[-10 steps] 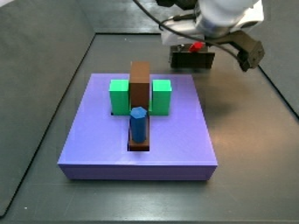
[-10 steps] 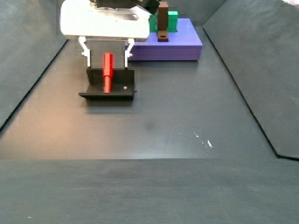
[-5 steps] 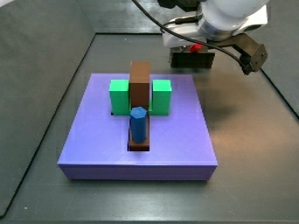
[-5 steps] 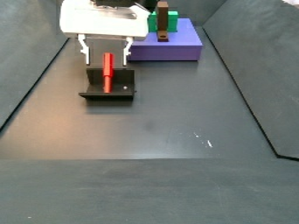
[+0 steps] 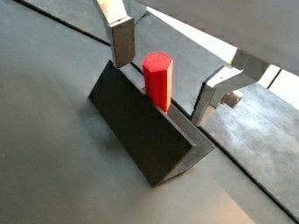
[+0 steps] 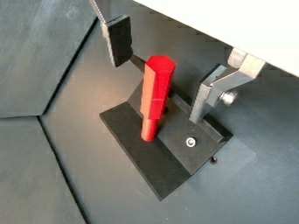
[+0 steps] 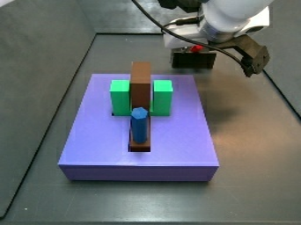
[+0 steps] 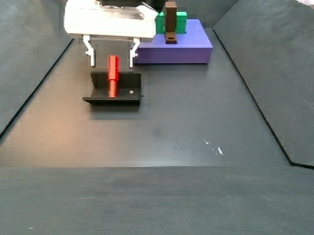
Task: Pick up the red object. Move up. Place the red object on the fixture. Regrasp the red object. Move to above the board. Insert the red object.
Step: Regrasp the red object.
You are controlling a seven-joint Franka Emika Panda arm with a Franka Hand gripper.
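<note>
holding still since a moment ago, the gripper (image 8: 110, 57) hangs open, fingers (image 6: 118, 39) apart, over the red object (image 8: 112, 75) leaning in the fixture (image 8: 114, 92), upper left; placing looks done, regrasp next.

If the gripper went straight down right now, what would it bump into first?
Probably nothing with its fingers: the open gripper straddles the red object, which would slide between them. Next comes the fixture, though depth is unclear.
</note>
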